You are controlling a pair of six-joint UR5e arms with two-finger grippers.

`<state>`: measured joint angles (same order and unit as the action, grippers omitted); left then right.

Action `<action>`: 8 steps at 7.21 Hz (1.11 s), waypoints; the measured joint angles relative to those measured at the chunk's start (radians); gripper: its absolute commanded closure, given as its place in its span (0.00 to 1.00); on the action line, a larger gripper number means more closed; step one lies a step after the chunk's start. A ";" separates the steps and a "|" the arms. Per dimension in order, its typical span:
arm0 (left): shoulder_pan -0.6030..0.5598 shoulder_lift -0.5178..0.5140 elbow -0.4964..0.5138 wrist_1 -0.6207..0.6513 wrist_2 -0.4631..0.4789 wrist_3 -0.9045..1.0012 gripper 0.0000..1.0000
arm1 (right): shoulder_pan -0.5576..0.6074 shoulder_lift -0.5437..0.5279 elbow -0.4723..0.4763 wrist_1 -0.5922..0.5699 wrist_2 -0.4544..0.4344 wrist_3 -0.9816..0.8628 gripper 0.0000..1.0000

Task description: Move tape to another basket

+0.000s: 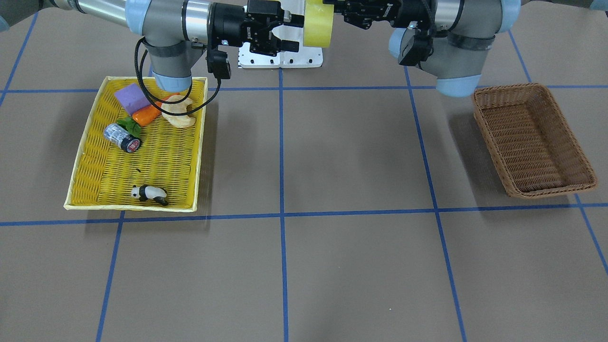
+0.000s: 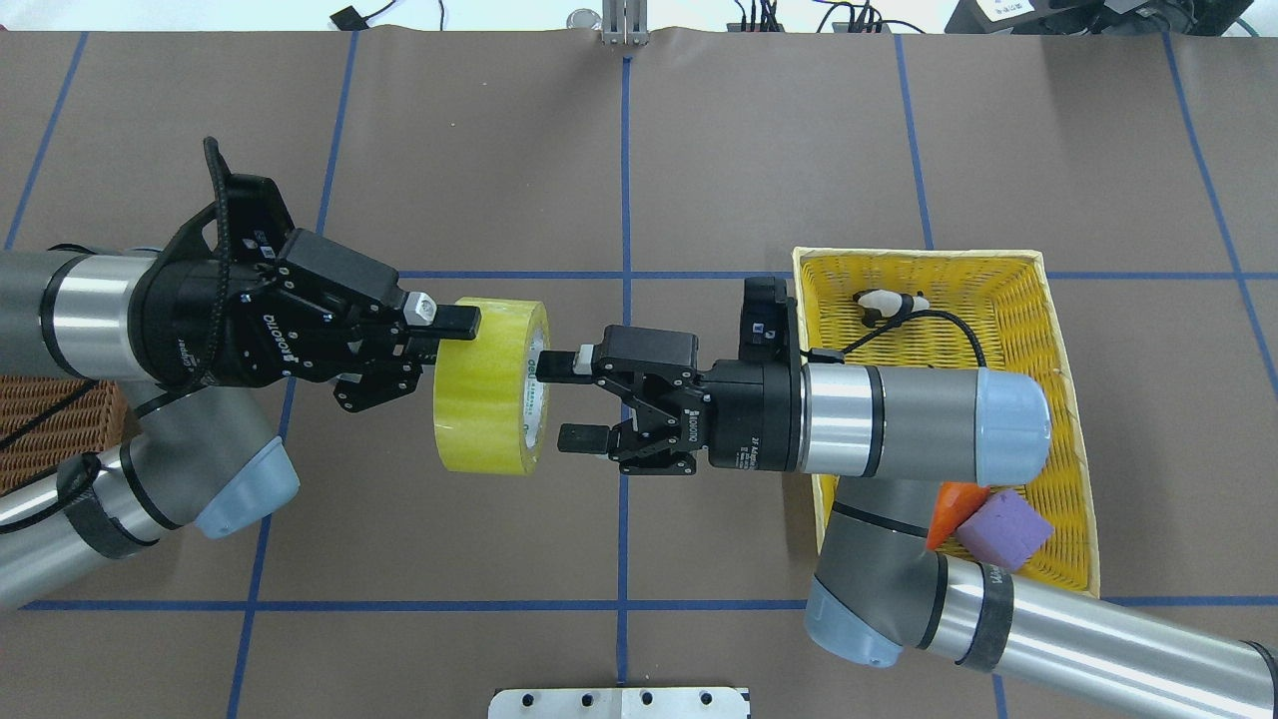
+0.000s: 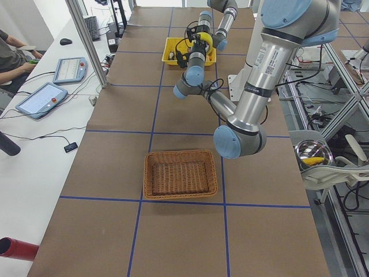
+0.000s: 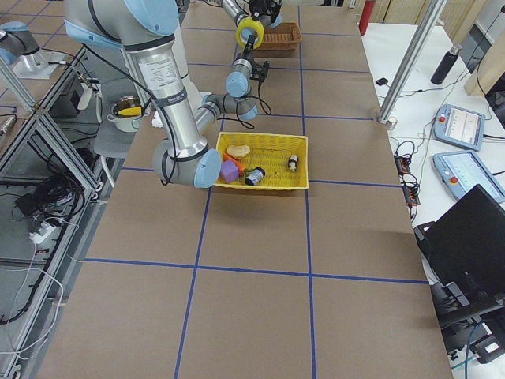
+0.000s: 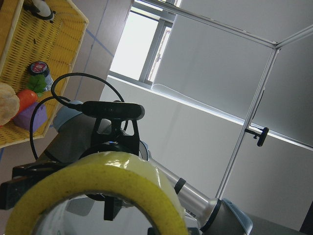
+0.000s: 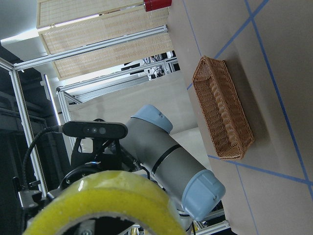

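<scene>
The tape (image 1: 318, 26), a wide yellow roll, hangs in the air above the table's middle between both arms. My left gripper (image 2: 439, 345) is shut on the roll's wall, one finger (image 2: 456, 318) lying along its outside. My right gripper (image 2: 559, 399) faces the roll (image 2: 484, 389) from the other side, open, its fingertips just at the roll's open end. The brown wicker basket (image 1: 532, 137) stands empty on my left side, partly hidden under my left arm in the overhead view. Both wrist views are filled low down by the roll's yellow rim (image 5: 98, 181).
The yellow woven tray (image 1: 133, 207) on my right side holds a grey cylinder (image 1: 122, 137), a toy panda (image 1: 151, 193), a purple block (image 1: 131, 98), an orange carrot (image 1: 147, 114) and a pale piece. A white mounting plate (image 1: 280, 57) lies near the base. A person (image 3: 11, 52) sits at the side desk.
</scene>
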<state>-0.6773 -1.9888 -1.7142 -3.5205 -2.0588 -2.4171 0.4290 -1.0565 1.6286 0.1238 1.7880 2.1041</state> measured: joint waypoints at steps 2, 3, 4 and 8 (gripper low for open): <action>-0.053 0.062 0.002 -0.001 -0.004 0.034 1.00 | 0.049 -0.030 0.003 -0.026 0.004 -0.078 0.00; -0.088 0.111 0.003 0.003 -0.006 0.101 1.00 | 0.069 -0.059 0.012 -0.070 0.008 -0.172 0.00; -0.115 0.178 0.004 0.007 -0.008 0.202 1.00 | 0.095 -0.099 0.038 -0.144 0.019 -0.269 0.00; -0.355 0.315 0.029 0.221 -0.151 0.580 1.00 | 0.430 -0.190 0.094 -0.552 0.393 -0.653 0.00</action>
<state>-1.0326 -1.6741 -1.6854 -3.2991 -2.2102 -1.8372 0.8590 -1.2466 1.7229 -0.4279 2.1814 1.4514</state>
